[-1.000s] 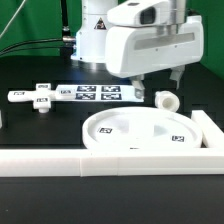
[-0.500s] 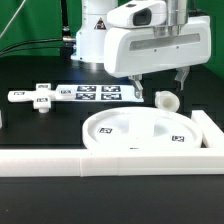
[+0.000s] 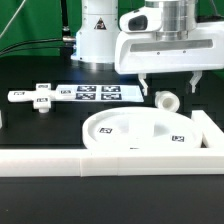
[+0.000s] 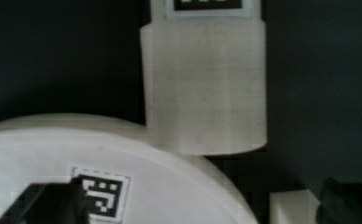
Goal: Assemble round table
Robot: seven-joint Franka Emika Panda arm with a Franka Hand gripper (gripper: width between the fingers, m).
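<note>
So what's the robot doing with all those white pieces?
A little table is being put together from loose parts, and none are joined yet. The open two-finger gripper hovers right over the short white plastic cylinder leg, which lies on its side beside the large white rimmed round disc. The gripper holds nothing. The white cross-shaped base lies off toward the exterior view's left, untouched.

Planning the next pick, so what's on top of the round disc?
On the round disc, only its raised white hub and two square tags; the cylinder leg lies beside it, not on it. The underside is hidden.
</note>
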